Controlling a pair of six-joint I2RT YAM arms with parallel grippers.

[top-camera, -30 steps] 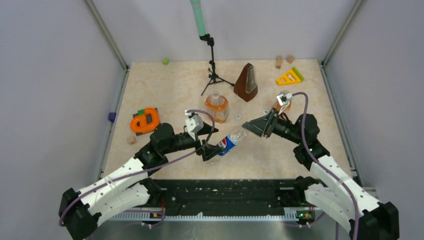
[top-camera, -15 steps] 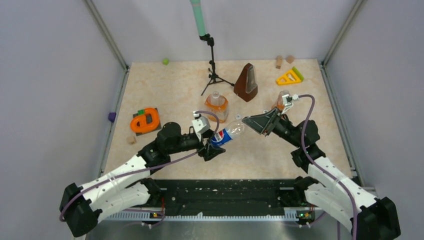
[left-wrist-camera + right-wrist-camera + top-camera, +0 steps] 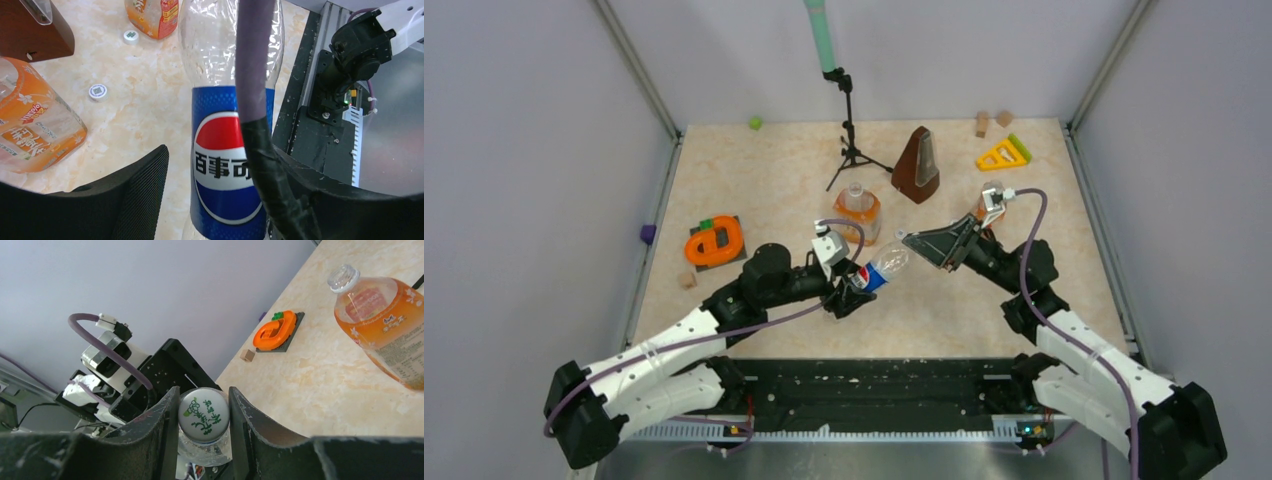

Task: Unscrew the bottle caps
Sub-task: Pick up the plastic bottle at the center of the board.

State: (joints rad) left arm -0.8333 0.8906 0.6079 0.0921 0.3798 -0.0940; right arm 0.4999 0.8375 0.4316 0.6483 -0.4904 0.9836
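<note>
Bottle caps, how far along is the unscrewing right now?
Done: two loose caps lie on the table and the squat orange bottle stands open. In hand: the right gripper pinches the last cap on the blue-label bottle, which the left gripper straddles. Remaining: twisting that cap off.

Left claw (image 3: 849, 287) narrowed around blue-label bottle (image 3: 882, 268); cap (image 3: 203, 415), right claw (image 3: 908, 240) raised slightly.
</note>
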